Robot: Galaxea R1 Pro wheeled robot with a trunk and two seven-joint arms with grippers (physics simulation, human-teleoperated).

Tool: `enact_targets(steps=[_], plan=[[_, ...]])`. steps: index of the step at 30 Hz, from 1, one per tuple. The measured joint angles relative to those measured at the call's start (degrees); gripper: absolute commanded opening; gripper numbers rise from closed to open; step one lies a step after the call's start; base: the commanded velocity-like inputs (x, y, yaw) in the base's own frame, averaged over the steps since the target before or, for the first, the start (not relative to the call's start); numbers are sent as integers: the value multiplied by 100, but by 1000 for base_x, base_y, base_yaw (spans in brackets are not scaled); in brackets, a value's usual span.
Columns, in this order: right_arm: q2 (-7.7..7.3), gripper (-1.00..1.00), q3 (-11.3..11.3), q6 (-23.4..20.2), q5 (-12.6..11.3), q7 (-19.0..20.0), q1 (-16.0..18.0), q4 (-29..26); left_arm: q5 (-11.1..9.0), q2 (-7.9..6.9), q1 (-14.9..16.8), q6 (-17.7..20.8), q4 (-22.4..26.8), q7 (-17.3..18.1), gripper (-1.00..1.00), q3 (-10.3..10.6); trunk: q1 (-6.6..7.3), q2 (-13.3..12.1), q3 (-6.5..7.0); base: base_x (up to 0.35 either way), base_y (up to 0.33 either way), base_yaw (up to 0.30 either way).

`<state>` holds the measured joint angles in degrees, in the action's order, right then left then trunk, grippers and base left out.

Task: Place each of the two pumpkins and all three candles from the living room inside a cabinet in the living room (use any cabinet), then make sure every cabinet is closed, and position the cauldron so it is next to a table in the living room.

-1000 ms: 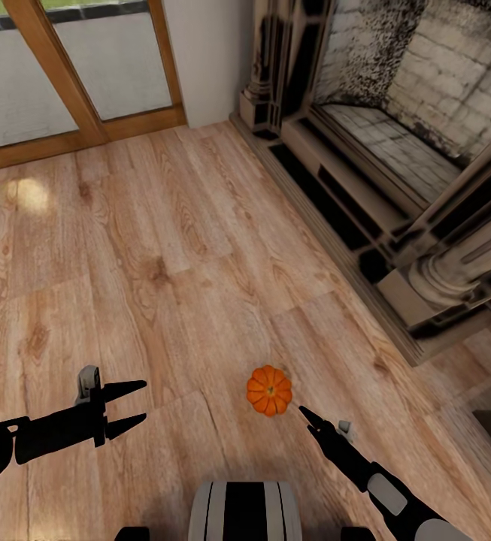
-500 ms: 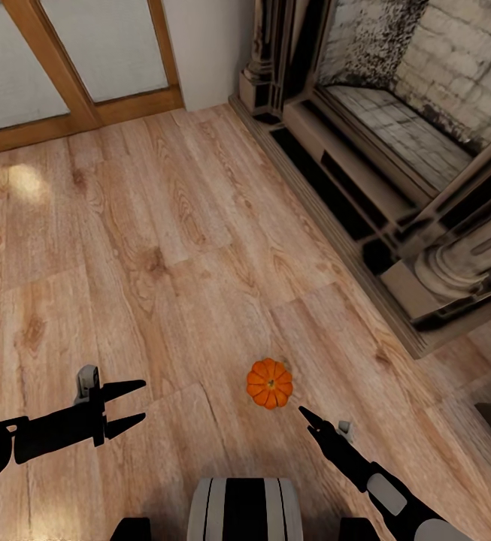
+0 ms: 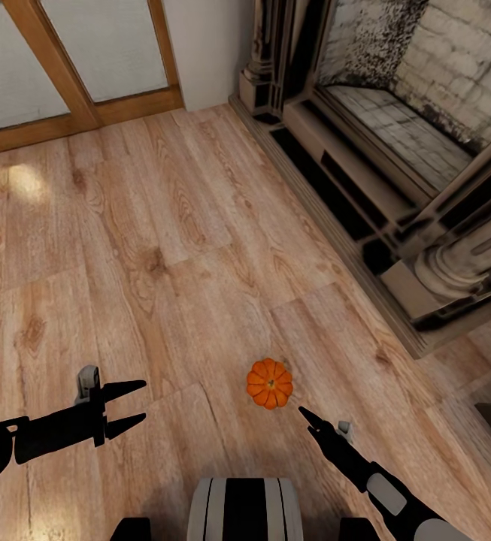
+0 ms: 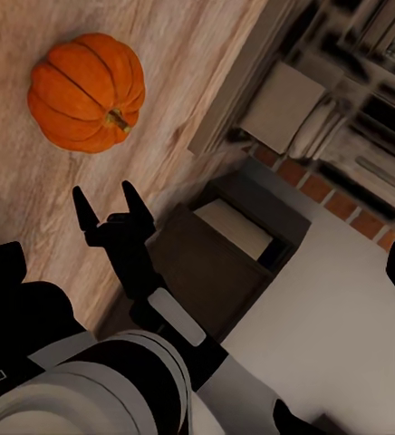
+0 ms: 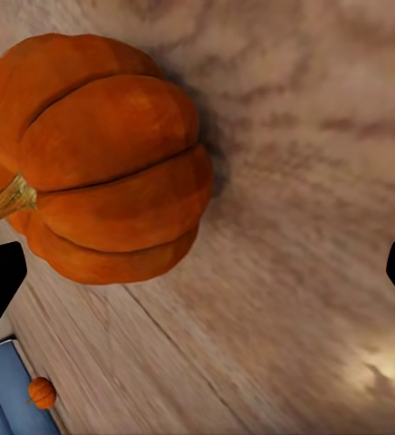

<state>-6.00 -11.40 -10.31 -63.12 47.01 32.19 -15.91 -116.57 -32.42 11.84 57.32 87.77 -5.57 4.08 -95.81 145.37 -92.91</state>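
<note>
Right pincer (image 3: 307, 415), fingers spread apart and empty, just short of the pumpkin (image 3: 269, 384), which lies ahead and slightly toward the left arm's side. Left pincer (image 3: 128, 406), likewise parted and empty, well apart from it; right arm clearly nearer. Pumpkin resting on the wooden floor (image 3: 162, 248), bright orange, ribbed, squat, its short stem tipped sideways. Stone fireplace (image 3: 395, 150) beyond.

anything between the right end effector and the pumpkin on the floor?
Nothing. In the head view, only bare wood floor separates the right end effector from the pumpkin; they are apart.
</note>
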Motion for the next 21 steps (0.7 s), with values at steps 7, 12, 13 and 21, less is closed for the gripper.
enact_targets(steps=[7, 12, 13, 21], plan=[[-3, 100, 7, -6, 0, -4, 0, 0, 0, 0, 0, 0, 0, 0, 100, 6, 0, 0, 0, 0, 0, 0], [-3, 100, 9, -14, 3, -75, 1, 0, 2, 2, 0, 0, 0, 0, 100, 10, 0, 0, 0, 0, 0, 0], [-3, 100, 9, -14, 2, -118, -1, 0, 1, 2, 0, 0, 0, 0, 100, 10, 0, 0, 0, 0, 0, 0], [-3, 100, 10, -12, 8, -253, 4, 0, 2, 1, 0, 0, -2, 0, 100, -21, -10, 5, -89, 0, 0, 0]])
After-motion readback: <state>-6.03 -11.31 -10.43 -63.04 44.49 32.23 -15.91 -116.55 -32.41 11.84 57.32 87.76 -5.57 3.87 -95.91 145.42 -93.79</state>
